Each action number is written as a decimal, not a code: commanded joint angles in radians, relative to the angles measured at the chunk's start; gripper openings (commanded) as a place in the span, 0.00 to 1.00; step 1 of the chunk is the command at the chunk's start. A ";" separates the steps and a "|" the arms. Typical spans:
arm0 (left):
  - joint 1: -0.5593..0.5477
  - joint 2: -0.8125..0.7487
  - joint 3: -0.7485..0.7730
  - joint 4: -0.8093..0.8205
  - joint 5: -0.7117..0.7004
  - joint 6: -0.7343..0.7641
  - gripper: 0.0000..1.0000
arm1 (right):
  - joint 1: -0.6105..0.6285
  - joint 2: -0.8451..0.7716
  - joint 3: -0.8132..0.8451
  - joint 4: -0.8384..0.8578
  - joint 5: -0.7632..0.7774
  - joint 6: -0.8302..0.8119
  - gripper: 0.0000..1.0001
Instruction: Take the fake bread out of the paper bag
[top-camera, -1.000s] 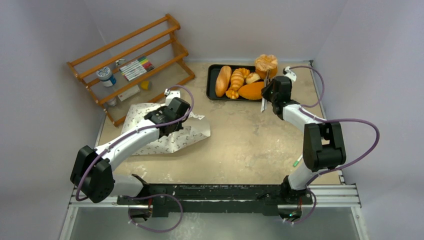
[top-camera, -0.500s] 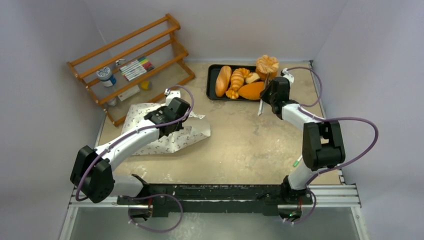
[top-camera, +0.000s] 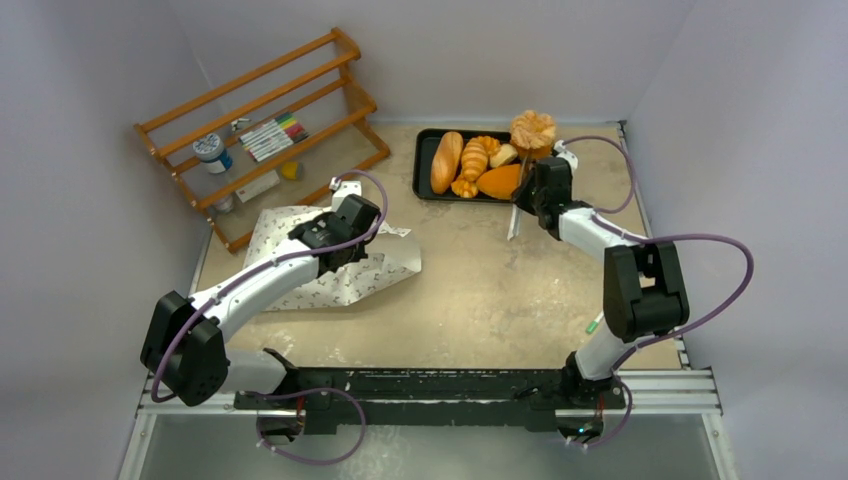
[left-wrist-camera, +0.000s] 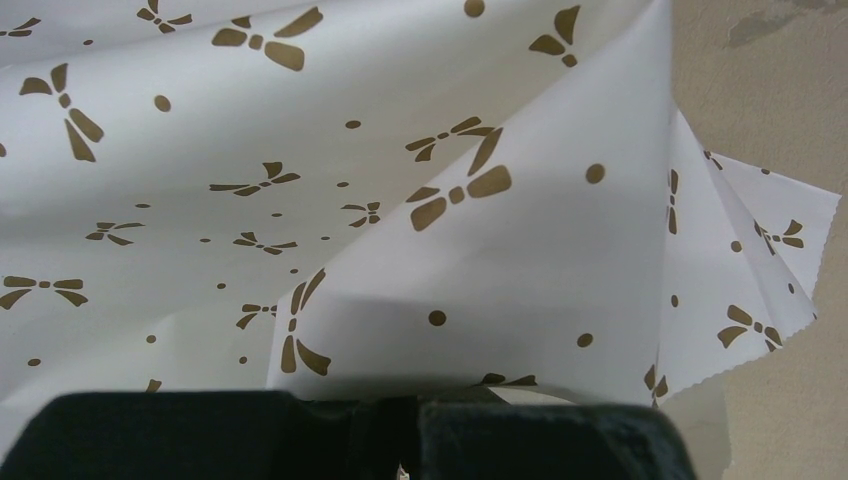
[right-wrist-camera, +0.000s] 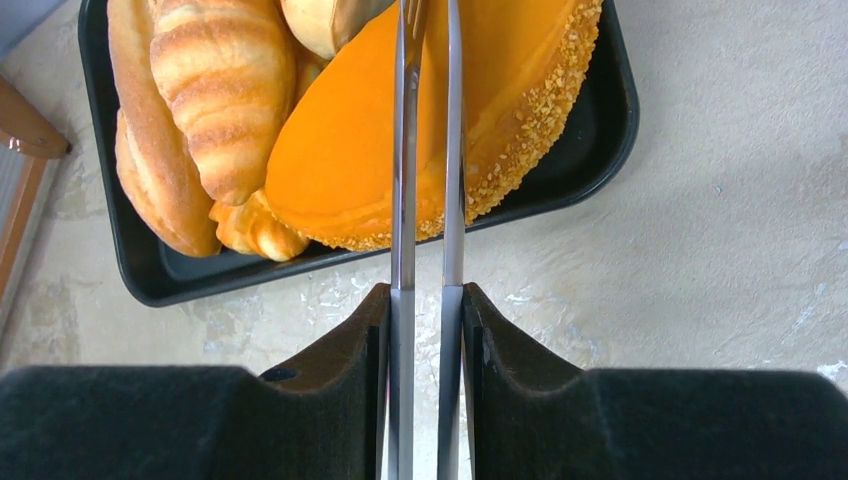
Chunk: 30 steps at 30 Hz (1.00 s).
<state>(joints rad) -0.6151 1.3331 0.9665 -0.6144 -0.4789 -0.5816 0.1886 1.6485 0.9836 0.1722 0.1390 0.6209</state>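
**A:** The beige table (top-camera: 500, 290) is sitting between grey walls. What is lying nearest?

**B:** On the left, the paper bag (top-camera: 345, 285) is lying flat, off-white with gold bow-like marks. The left gripper (left-wrist-camera: 395, 410) is pinching a raised fold, and the bag's inside is hiding from view.

**A:** And farther back?

**B:** The right gripper (right-wrist-camera: 425, 300) is squeezing metal tongs (right-wrist-camera: 403, 150), tips cut off, over the black tray (right-wrist-camera: 600, 130), which is holding the fake bread (top-camera: 473, 160).

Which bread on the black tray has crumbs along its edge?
The flat bright-orange half-round bread, under the tongs; its curved rim is studded with crumbs, unlike the ridged croissant beside it.
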 joint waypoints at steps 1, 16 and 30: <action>0.012 -0.001 0.004 0.036 -0.013 0.021 0.00 | 0.014 -0.027 0.051 0.005 0.010 -0.010 0.30; 0.013 -0.017 -0.002 0.020 -0.018 0.024 0.00 | 0.115 -0.128 0.049 -0.020 0.072 -0.016 0.27; 0.002 -0.109 0.077 -0.075 0.259 0.208 0.00 | 0.343 -0.420 0.008 -0.235 -0.036 -0.204 0.22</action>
<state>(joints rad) -0.6147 1.2472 0.9775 -0.6430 -0.3222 -0.4736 0.4652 1.3125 0.9943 0.0357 0.1608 0.5152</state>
